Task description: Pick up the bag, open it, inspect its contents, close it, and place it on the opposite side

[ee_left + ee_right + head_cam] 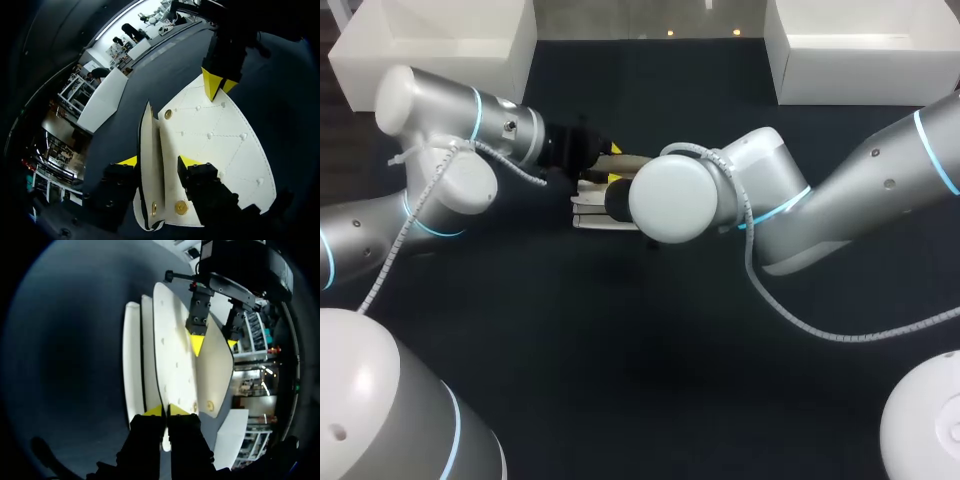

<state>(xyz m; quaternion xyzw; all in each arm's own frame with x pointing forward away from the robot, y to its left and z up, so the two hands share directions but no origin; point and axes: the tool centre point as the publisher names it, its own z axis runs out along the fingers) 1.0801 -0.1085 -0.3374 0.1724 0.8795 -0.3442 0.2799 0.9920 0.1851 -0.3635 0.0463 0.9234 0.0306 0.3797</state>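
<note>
On the dark table (620, 390), right hand (165, 410) pinches white bag (215, 145); left hand (157, 161) seemingly straddles it loosely.

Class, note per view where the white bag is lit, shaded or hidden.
Head view: the right arm hides most of the bag; left wrist view: its flap is shaded near the fold; right wrist view: the table beside it lies in shade.
</note>
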